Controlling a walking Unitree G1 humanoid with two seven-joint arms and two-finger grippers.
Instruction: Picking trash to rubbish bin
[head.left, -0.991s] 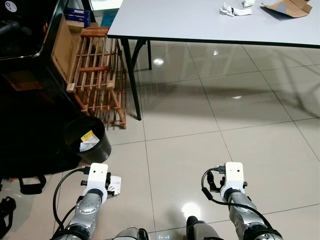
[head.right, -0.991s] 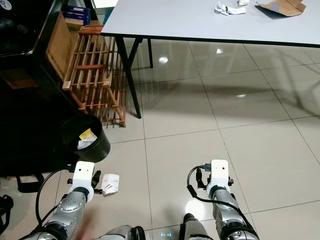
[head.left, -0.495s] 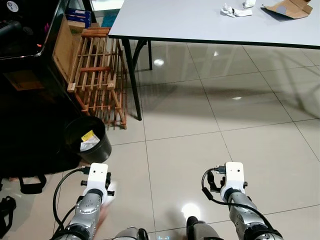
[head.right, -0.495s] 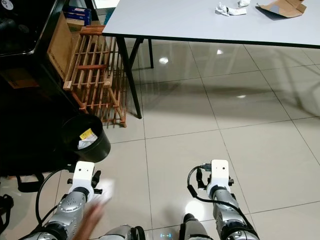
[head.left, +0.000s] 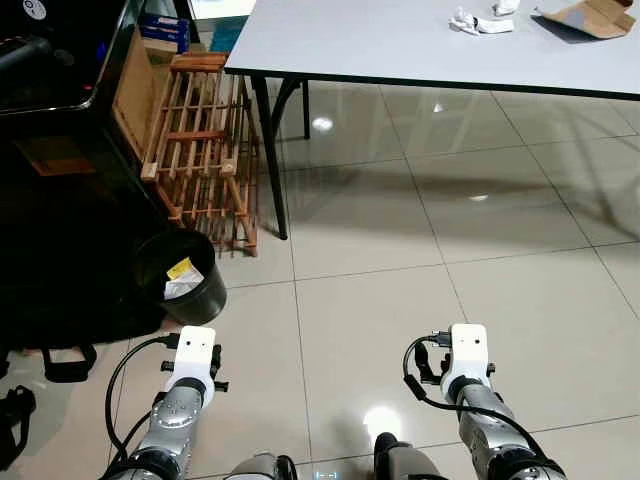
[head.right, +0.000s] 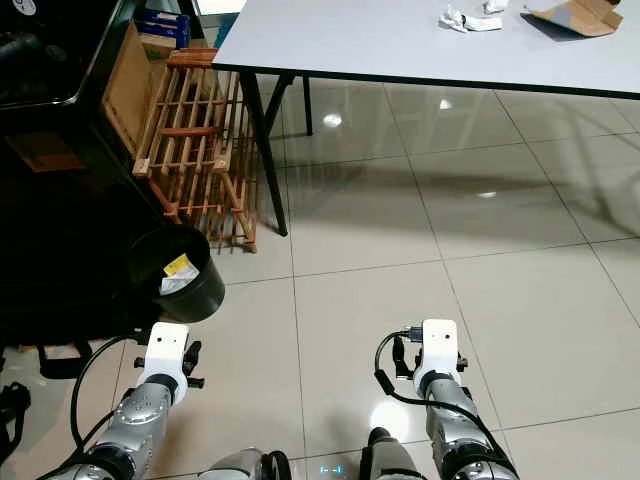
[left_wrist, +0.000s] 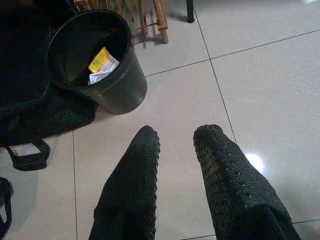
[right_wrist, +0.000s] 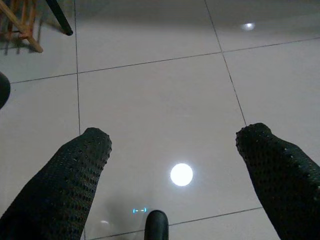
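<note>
The bin (head.left: 180, 288) stands near left, by the rack (head.left: 200, 150), holding what looks like paper scraps. Left gripper (left_wrist: 175, 137) hovers slightly parted, empty; right gripper (right_wrist: 172, 145) wide apart, empty. Trash (head.left: 480, 22) lies on the far counter (head.left: 380, 45).

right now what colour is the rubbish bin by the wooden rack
Black; the rubbish bin shows best in the left wrist view.

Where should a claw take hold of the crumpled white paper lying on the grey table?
Best taken across its narrow middle, coming straight down from above. The crumpled white paper lies flat and stretched sideways on the grey table, with bare tabletop around it, so an open claw could probably close across its short width without touching the brown cardboard piece nearby.
</note>
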